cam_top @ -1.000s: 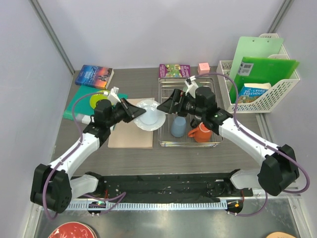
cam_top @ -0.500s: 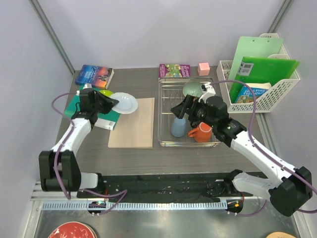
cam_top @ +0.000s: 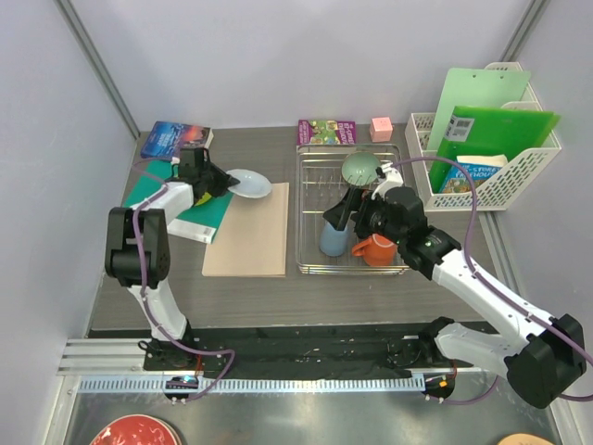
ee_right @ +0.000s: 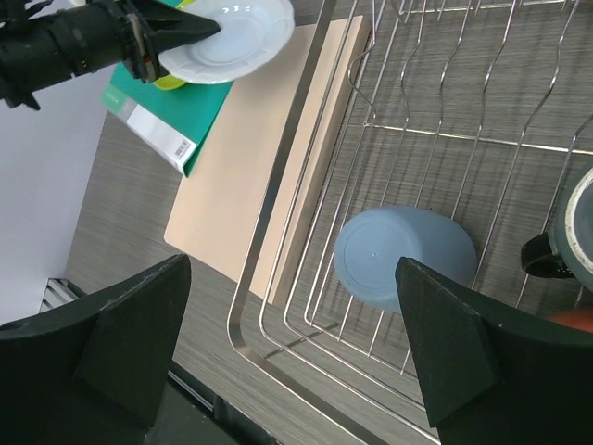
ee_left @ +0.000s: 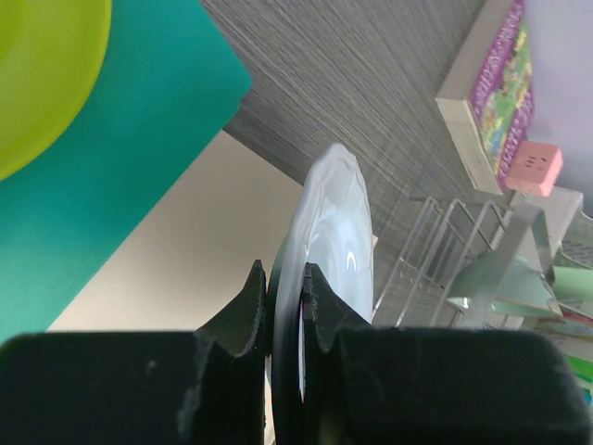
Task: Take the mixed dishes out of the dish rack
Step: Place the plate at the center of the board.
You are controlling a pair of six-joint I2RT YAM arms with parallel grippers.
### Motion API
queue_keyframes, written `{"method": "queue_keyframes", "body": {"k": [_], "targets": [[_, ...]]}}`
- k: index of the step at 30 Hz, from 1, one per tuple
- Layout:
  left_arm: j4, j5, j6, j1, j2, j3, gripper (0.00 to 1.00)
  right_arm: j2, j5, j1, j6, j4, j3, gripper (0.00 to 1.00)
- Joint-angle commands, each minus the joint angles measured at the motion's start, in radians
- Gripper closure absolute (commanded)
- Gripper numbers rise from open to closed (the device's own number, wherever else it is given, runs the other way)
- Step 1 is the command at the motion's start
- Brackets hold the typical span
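Fingers of the right gripper were spread wide and held nothing above the silver wire dish rack. Inside sat one round light blue cup, base up, at 7 o'clock, one orange mug at 5 and one sage-green bowl at 12. At the rack's 10 o'clock, the left gripper pinched one glossy white plate by its rim, near one lime-green plate on a teal book.

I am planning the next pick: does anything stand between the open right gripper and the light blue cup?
Nothing visible does. The right gripper hangs open over the dish rack, the upside-down light blue cup in plain sight below it. Thin rack wires run beside the cup; the orange mug stands close by.
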Motion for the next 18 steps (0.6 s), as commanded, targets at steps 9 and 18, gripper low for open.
{"method": "queue_keyframes", "body": {"k": [9, 18], "targets": [[-0.173, -0.081, 0.031, -0.044, 0.131, 0.199, 0.82, -0.031, 0.040, 0.002, -0.039, -0.009, 0.010, 0.03], [-0.329, -0.131, 0.040, -0.047, 0.077, 0.234, 0.48, -0.020, 0.066, 0.001, -0.051, -0.014, 0.004, 0.03]]}}
